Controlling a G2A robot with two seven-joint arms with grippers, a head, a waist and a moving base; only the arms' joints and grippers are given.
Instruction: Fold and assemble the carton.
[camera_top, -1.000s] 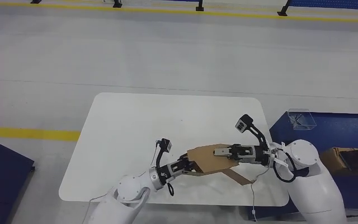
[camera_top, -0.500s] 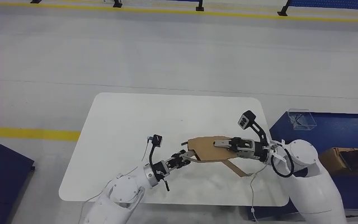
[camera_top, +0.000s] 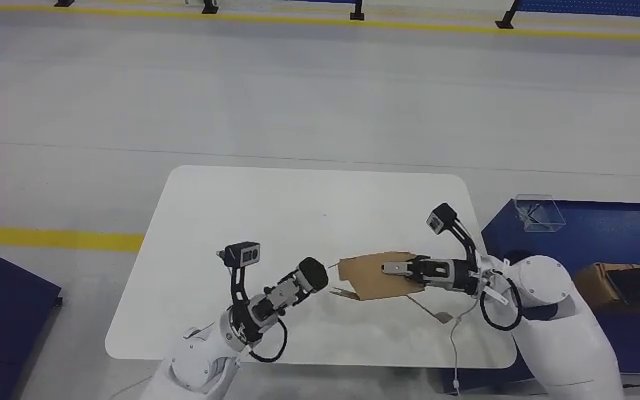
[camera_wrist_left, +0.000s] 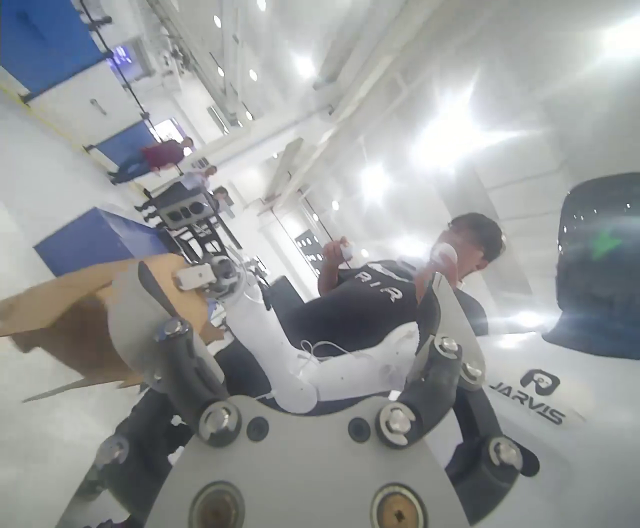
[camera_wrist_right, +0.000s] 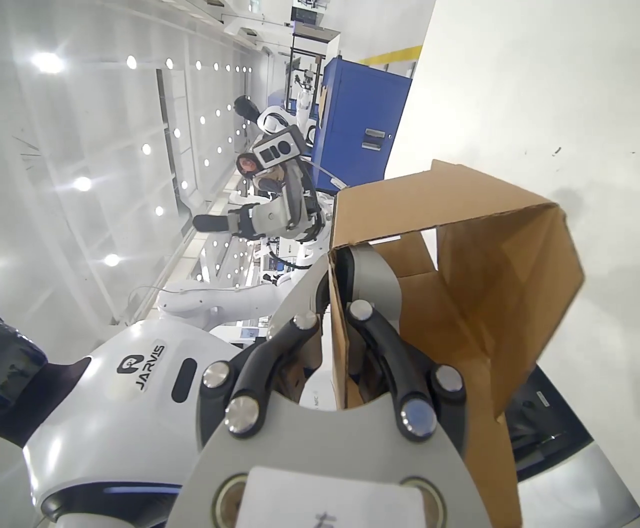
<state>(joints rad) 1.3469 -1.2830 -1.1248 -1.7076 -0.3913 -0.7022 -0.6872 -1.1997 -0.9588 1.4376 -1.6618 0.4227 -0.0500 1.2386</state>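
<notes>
Top view, right pincer (camera_top: 390, 268) gripping carton (camera_top: 365, 280), its underside hidden

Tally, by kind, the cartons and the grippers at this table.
carton: 1
grippers: 2 (left gripper open, right gripper shut on the carton's wall)
Total: 3

The left tool (camera_top: 312, 272) has let go of the carton (camera_top: 378, 276), drawn back and tilted upward.

Overhead looks down; both wrist cameras see carton (camera_wrist_right: 450, 210).
</notes>
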